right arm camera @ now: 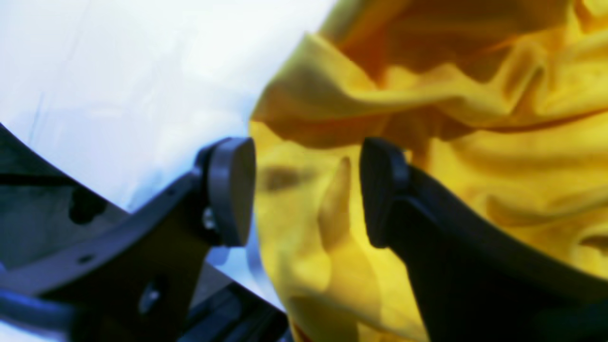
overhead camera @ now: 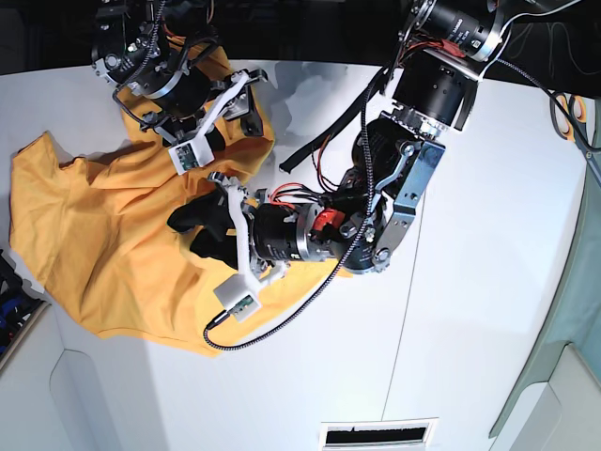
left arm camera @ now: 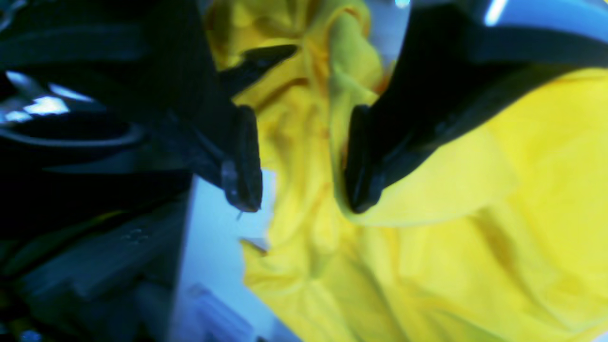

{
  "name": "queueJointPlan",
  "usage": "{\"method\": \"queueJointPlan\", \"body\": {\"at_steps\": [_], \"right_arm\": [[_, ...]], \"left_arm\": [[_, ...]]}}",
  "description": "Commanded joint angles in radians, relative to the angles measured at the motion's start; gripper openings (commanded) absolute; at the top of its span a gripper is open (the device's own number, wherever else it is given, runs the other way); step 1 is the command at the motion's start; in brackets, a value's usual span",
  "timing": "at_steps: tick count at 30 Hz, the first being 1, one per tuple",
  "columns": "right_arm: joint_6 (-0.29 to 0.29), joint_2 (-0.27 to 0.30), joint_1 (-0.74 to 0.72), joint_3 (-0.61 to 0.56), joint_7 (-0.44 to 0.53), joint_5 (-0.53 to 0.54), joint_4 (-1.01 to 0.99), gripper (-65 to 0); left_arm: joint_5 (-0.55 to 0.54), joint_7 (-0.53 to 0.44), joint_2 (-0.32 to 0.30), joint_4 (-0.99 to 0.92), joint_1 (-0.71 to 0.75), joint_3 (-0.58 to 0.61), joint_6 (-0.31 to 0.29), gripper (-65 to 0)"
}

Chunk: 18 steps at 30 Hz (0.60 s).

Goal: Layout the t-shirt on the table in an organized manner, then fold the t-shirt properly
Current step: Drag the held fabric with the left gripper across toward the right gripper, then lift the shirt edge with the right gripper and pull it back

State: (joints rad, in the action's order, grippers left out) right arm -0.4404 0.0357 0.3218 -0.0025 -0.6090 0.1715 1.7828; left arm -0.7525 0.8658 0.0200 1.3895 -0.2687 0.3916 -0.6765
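The white tabletop (overhead camera: 470, 310) carries the crumpled t-shirt (overhead camera: 94, 254) toward its left edge, bunched and unfolded. Nearer, the left hand (overhead camera: 192, 228) lies over the shirt's middle, fingers spread with a fold between them, not pinched. Farther, toward the far-left corner, the right hand (overhead camera: 239, 103) is spread over rumpled cloth.
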Motion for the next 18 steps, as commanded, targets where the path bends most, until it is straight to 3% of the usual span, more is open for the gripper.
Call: {"method": "queueJointPlan", "body": {"at_steps": [1, 6, 9, 12, 18], "right_arm": [[0.000, 0.000, -0.003, 0.000, 0.027, 0.026, 0.017, -30.3], [-0.001, 0.000, -0.003, 0.000, 0.025, 0.037, 0.017, -30.3], [-0.001, 0.000, -0.003, 0.000, 0.025, 0.038, 0.017, -30.3], [-0.001, 0.000, -0.002, 0.000, 0.019, 0.037, 0.017, -30.3], [-0.001, -0.006, 0.002, 0.000, 0.007, 0.037, 0.017, -30.3]], "left_arm": [[-0.058, 0.002, 0.010, 0.021, -0.022, -0.010, -0.022, -33.5], [-0.129, 0.191, 0.007, 0.021, -0.022, -0.048, -0.022, -33.4], [-0.241, 0.288, -0.037, 0.021, -0.016, -0.049, -0.022, -33.4], [-0.280, 0.367, -0.087, 0.021, -0.016, -0.049, -0.022, -33.4], [-0.280, 0.336, -0.229, 0.021, -0.016, -0.050, -0.022, -33.4]]}}
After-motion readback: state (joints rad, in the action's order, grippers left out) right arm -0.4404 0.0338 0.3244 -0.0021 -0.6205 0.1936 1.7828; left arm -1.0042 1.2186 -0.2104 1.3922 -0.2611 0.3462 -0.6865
